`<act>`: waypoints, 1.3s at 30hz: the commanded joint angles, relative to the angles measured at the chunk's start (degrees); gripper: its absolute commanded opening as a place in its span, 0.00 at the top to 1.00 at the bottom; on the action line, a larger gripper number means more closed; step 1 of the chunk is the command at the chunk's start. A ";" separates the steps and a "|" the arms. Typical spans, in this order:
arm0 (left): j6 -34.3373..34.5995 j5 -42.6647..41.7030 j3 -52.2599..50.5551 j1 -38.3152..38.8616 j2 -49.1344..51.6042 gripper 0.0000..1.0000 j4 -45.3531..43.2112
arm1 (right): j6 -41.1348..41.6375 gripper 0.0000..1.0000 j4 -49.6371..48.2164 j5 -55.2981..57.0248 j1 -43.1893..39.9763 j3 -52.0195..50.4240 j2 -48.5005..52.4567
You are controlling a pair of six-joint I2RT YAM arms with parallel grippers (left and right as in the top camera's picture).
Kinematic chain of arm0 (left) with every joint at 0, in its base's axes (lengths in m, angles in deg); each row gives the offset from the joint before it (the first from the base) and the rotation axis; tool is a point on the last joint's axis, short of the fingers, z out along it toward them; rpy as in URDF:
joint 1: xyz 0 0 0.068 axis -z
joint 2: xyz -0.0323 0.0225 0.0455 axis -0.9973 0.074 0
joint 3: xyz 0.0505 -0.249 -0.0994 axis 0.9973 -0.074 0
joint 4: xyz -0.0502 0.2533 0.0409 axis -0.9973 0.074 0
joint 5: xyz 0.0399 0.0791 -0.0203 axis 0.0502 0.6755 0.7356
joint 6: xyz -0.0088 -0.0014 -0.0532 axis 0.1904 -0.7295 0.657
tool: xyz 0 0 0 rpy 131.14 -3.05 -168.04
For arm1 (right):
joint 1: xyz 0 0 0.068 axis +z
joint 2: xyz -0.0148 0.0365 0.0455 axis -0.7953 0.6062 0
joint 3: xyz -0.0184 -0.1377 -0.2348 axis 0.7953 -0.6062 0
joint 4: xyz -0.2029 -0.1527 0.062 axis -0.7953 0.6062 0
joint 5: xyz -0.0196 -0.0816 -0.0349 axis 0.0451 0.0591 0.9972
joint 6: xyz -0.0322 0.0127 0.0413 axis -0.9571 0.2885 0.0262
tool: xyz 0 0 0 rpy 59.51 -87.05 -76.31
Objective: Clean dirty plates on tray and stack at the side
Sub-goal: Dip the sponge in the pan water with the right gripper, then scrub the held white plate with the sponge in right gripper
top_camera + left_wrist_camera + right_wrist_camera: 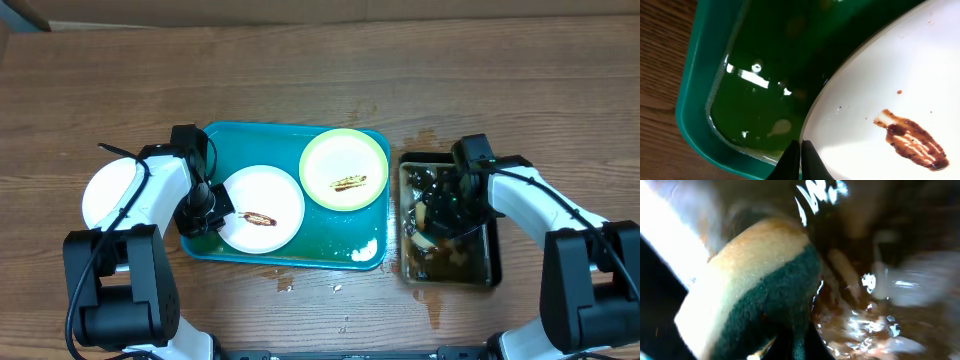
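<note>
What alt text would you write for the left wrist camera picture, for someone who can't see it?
A white plate with a brown food smear lies in a wet teal tray; the left gripper pinches the plate's rim at the picture's bottom edge.

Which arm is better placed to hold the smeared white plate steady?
Left. The left gripper pinches the white plate at its rim on the tray; the right gripper is away in the black pan, holding the sponge.
</note>
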 commanded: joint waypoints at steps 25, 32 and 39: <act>-0.90 1.01 -0.09 0.22 0.17 0.96 -0.52 | -4.55 0.96 5.88 8.72 7.19 11.52 -1.29; -2.34 1.01 -0.09 0.22 0.17 0.96 -1.16 | -7.82 0.96 7.69 4.68 12.74 16.55 -2.80; -2.38 0.92 -0.09 0.22 0.17 0.96 -1.20 | -8.39 0.96 -3.41 -6.56 23.10 16.68 -2.80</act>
